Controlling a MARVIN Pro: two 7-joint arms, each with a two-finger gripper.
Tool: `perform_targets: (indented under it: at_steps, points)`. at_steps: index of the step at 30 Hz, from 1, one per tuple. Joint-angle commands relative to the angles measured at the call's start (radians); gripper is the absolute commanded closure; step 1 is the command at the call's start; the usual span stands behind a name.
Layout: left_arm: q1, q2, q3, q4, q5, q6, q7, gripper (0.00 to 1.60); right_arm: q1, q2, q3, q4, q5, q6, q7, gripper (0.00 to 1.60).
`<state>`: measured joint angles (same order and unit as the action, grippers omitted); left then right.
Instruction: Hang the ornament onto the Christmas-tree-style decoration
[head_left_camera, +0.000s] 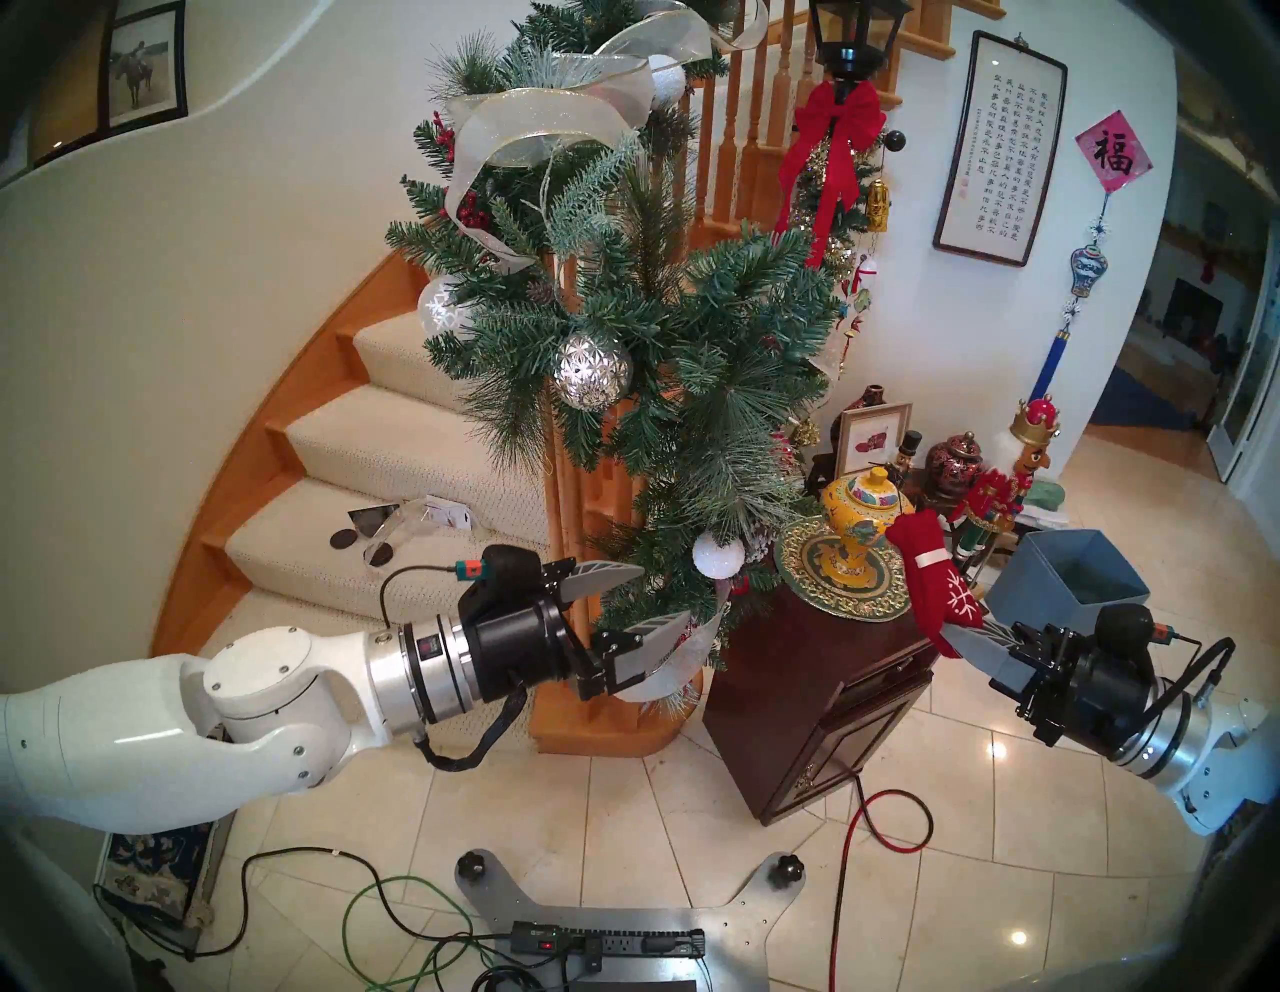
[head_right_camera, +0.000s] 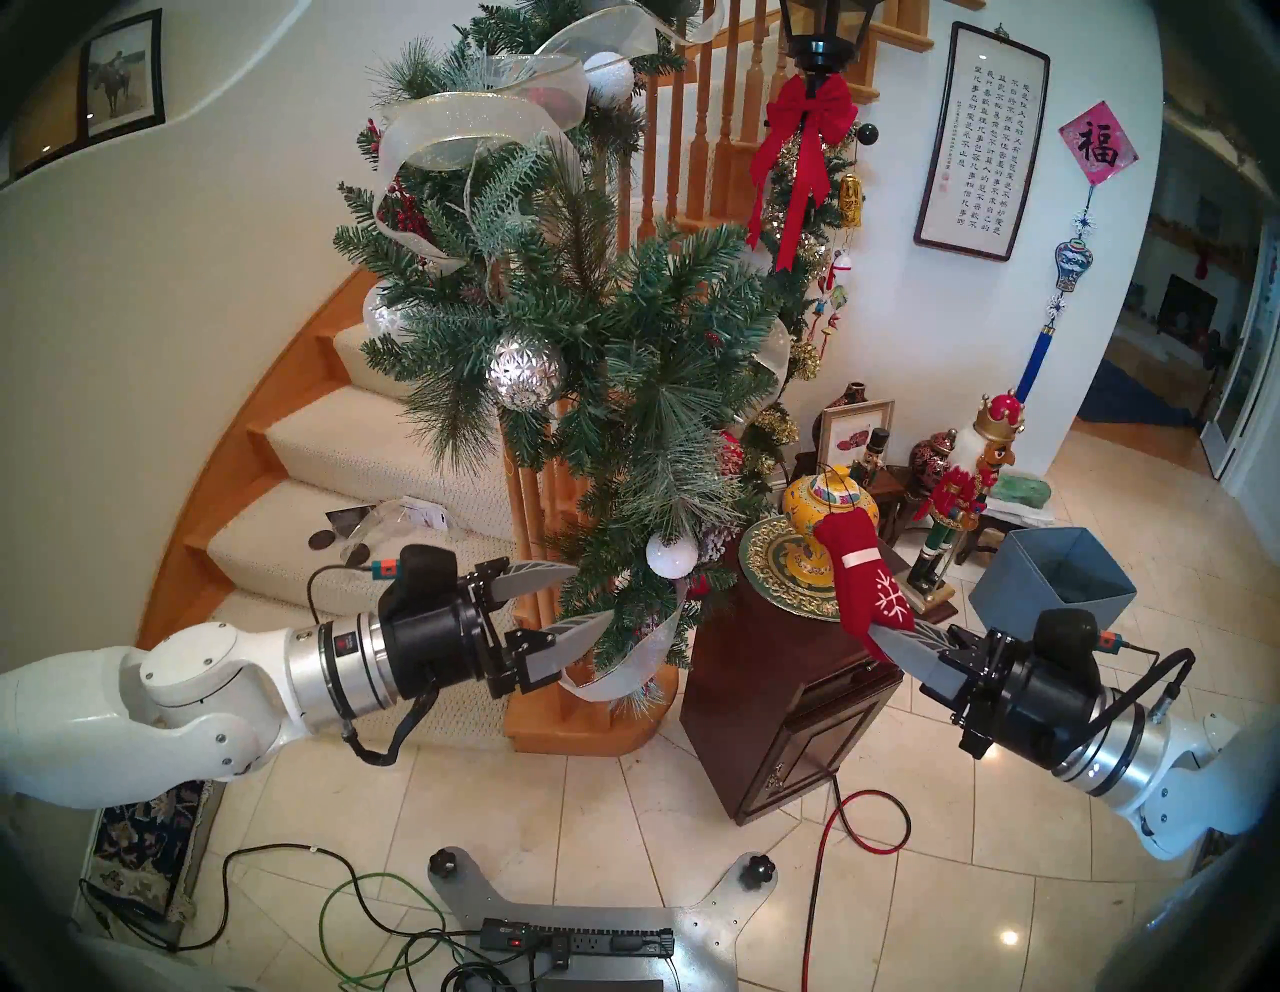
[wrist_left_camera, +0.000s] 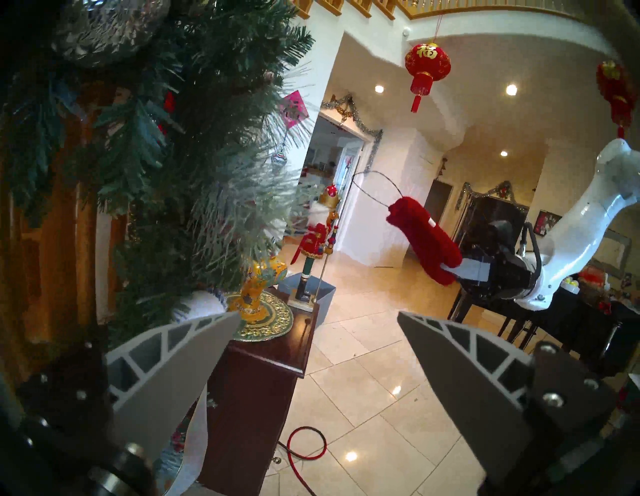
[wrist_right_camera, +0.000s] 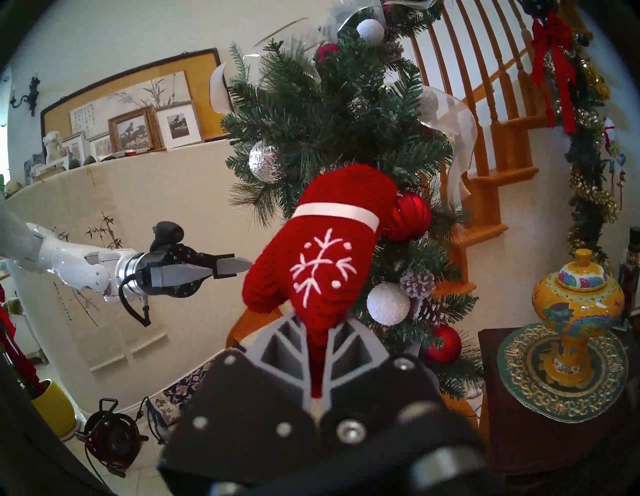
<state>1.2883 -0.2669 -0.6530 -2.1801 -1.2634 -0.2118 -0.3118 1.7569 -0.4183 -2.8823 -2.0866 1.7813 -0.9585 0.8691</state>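
The ornament, a red mitten (head_left_camera: 931, 582) with a white stripe and snowflake, is pinched at its fingertip end by my right gripper (head_left_camera: 959, 634), cuff uppermost. It also shows in the right wrist view (wrist_right_camera: 322, 249). Its thin loop (wrist_left_camera: 374, 187) stands up from the cuff. The mitten hangs over the cabinet, to the right of the bushy green garland (head_left_camera: 658, 332) and apart from it. My left gripper (head_left_camera: 665, 594) is open and empty, its fingers at the garland's lower end beside the ribbon.
A dark wood cabinet (head_left_camera: 817, 693) under the mitten holds a yellow vase (head_left_camera: 862, 506) on a green-gold plate. A nutcracker (head_left_camera: 997, 492) and a blue box (head_left_camera: 1067, 575) stand behind. A silver ball (head_left_camera: 592, 370) and a white ball (head_left_camera: 718, 554) hang in the garland. Cables lie on the floor.
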Motion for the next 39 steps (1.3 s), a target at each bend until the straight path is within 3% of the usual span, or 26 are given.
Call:
perform_targets:
  at_steps: [1,14,16,17,20,35,36,37,39]
  points:
    - [-0.063,-0.104,-0.03,0.008,-0.08,0.081,-0.021,0.0,0.022,0.012,0.003,-0.001,-0.004,-0.001,0.103,1.6]
    - [-0.112,-0.228,-0.024,0.023,-0.159,0.243,-0.023,0.0,0.032,0.025,0.003,0.004,-0.017,-0.001,0.103,1.6]
    - [-0.12,-0.252,-0.02,0.026,-0.157,0.269,-0.015,0.0,0.036,0.028,0.003,0.013,0.002,-0.001,0.157,1.6]
    - [-0.123,-0.264,-0.017,0.027,-0.156,0.277,-0.012,0.0,0.035,0.027,0.003,0.004,-0.015,-0.001,0.113,1.6]
    - [-0.13,-0.284,-0.014,0.03,-0.158,0.295,-0.003,0.0,0.035,0.029,0.003,0.002,-0.021,-0.001,0.103,1.6]
    - [-0.178,-0.383,-0.006,0.006,-0.139,0.378,0.074,0.0,0.026,0.036,0.003,0.005,-0.032,-0.001,0.102,1.6]
    - [-0.182,-0.389,-0.007,0.001,-0.139,0.384,0.08,0.0,0.026,0.038,0.003,0.015,-0.011,-0.001,0.157,1.6]
    - [-0.186,-0.394,-0.008,-0.004,-0.14,0.389,0.085,0.0,0.026,0.037,0.003,0.006,-0.031,-0.001,0.106,1.6]
    - [-0.194,-0.41,-0.008,-0.006,-0.139,0.401,0.098,0.0,0.027,0.039,0.003,0.009,-0.03,-0.001,0.111,1.6]
